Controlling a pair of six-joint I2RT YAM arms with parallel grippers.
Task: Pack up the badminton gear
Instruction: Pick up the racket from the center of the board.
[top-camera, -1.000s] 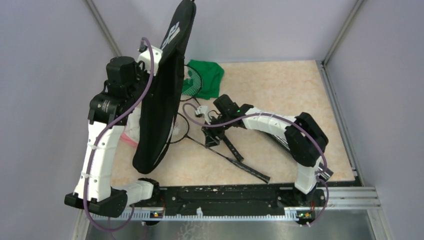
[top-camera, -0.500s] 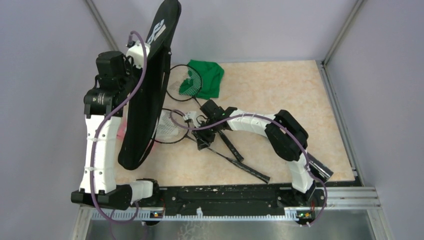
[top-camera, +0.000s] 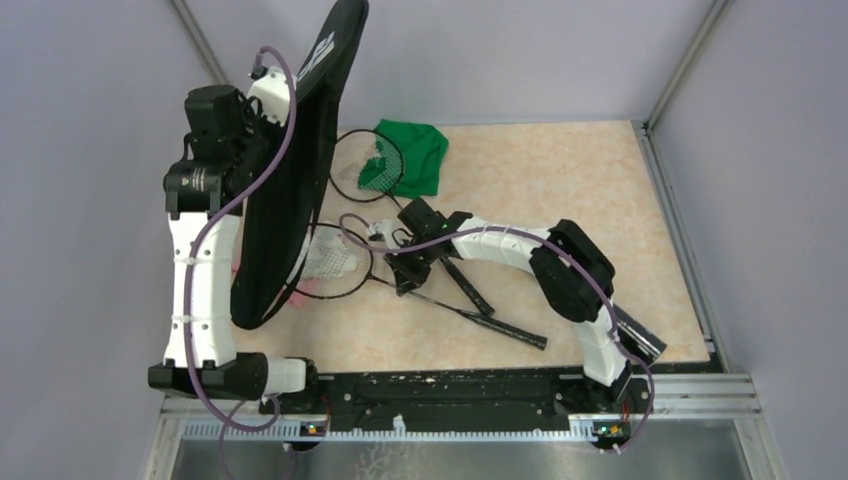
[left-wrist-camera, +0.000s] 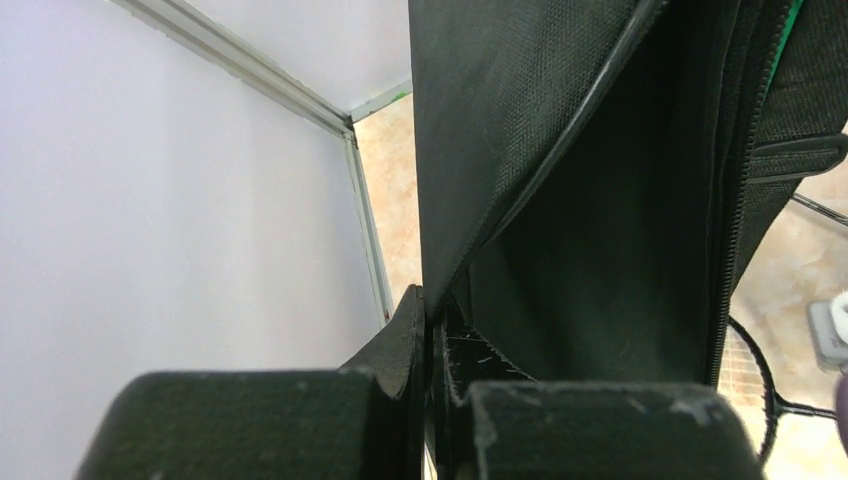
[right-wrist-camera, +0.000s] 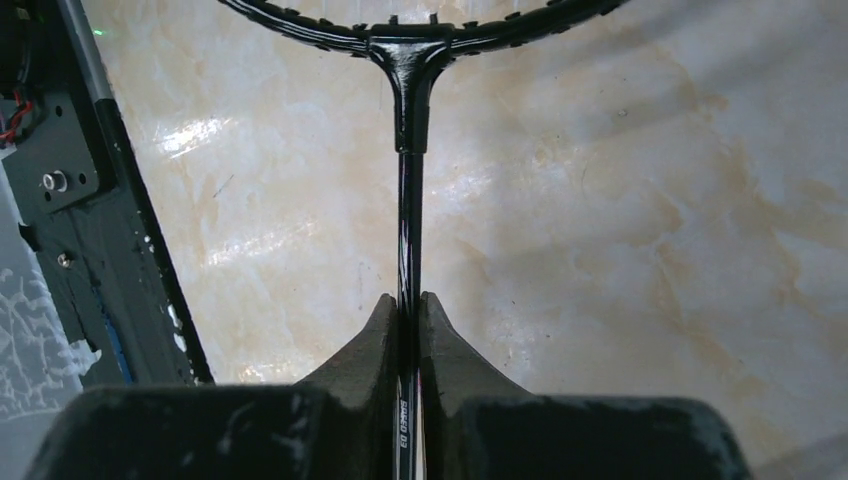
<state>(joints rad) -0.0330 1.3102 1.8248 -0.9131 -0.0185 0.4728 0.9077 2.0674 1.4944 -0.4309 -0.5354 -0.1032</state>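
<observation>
Landmark: a crumpled green cloth (top-camera: 420, 150) lies toward the back of the beige marbled counter (top-camera: 570, 190); I place everything from it.
Bag: the black fabric racket bag (top-camera: 290, 190) stands on end to the left of the green cloth. It leans, with its white-lettered top high against the back wall and its bottom end nearer the arm bases than the cloth.
Left pincer: the left pincer (left-wrist-camera: 430, 310) is clenched on a hem of the bag's fabric, high up and left of the green cloth.
First racket: a thin black racket (top-camera: 470, 318) sits low, nearer the bases than the green cloth. Its head is by the bag's lower end and its grip points off to the right. I can't tell whether it rests on the counter or is just off it.
Right pincer: the right pincer (right-wrist-camera: 408, 310) is squeezed tight on that racket's shaft, just below where the head forks.
Second racket: a second thin black racket (top-camera: 365, 165) has its head overlapping the green cloth's left edge. Its handle runs toward the bases and ends close to the first racket's shaft.
Under the strings: something white shows through the first racket's head; I can't make out what it is.
</observation>
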